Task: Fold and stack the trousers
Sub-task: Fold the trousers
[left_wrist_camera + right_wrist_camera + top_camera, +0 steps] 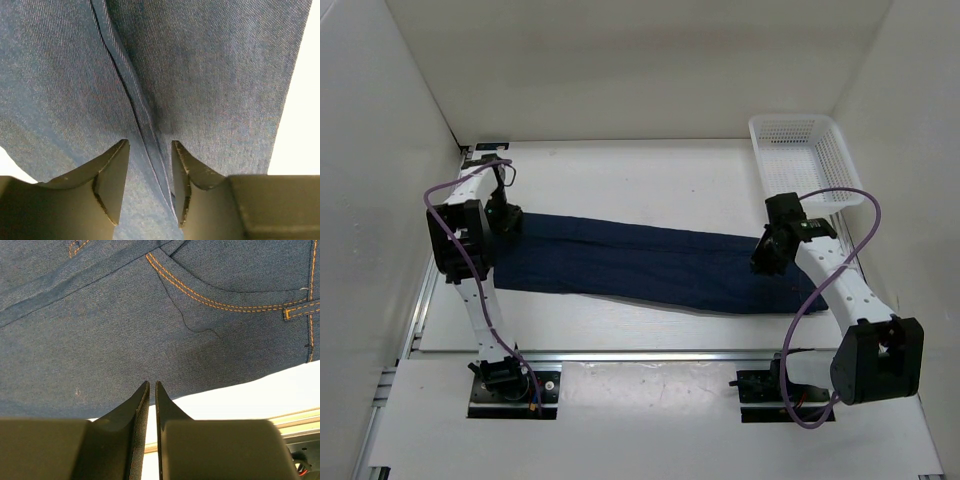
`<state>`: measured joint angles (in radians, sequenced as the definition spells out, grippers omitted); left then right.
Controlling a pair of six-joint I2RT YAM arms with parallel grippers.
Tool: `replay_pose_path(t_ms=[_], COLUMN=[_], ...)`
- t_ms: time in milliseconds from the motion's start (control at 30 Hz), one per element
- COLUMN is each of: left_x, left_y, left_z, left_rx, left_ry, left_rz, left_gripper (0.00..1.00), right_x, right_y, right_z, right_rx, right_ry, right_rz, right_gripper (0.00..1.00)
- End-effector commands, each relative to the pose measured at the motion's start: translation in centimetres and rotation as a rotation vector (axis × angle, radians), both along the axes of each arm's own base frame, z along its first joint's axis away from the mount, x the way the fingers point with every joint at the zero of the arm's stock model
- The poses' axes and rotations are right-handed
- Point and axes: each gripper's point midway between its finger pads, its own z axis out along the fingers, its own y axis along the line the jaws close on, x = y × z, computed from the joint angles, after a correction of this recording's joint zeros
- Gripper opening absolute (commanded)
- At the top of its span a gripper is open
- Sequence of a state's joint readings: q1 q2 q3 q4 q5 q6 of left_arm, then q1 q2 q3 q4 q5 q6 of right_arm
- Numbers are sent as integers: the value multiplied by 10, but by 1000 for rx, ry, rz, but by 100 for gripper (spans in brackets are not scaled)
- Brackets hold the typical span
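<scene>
The dark navy jeans (640,262) lie flat and stretched out across the table from left to right. My left gripper (505,222) hovers over their left end. In the left wrist view it (150,150) is open, and its fingers (112,172) straddle a long seam of the denim (210,75). My right gripper (765,258) is over the right end. In the right wrist view it (152,386) is shut and empty, its tips just at the near edge of the denim (125,330), below a pocket with orange stitching (215,300).
A white mesh basket (805,160) stands at the back right, just behind the right arm. White walls close in the table at the left, back and right. A metal rail (650,355) runs along the near edge and shows in the right wrist view (300,417).
</scene>
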<state>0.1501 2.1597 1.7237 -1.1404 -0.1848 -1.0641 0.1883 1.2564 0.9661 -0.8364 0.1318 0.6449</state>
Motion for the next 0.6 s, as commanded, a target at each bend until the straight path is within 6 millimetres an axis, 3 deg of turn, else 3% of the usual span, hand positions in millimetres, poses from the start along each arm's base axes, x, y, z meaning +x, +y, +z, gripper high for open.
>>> replay_pose_path(t_ms=[0, 67, 367, 467, 533, 567], left_x=[1, 1, 1, 3, 1, 3], left_y=[3, 3, 2, 2, 2, 2], left_z=[-6, -6, -3, 4, 10, 19], left_rx=[24, 24, 16, 19, 20, 24], left_ry=[9, 9, 1, -18, -22, -44], left_rz=[5, 5, -6, -6, -6, -16], left_gripper=[48, 44, 10, 10, 10, 10], right_x=[0, -2, 3, 12, 15, 17], right_y=[-2, -2, -16, -35, -54, -60], right_z=[6, 3, 7, 9, 3, 3], right_rx=[0, -1, -15, -46, -57, -58], right_ry=[-35, -26, -38, -41, -12, -7], right_rz=[21, 21, -25, -74, -121, -144], right_gripper=[14, 14, 15, 23, 40, 42])
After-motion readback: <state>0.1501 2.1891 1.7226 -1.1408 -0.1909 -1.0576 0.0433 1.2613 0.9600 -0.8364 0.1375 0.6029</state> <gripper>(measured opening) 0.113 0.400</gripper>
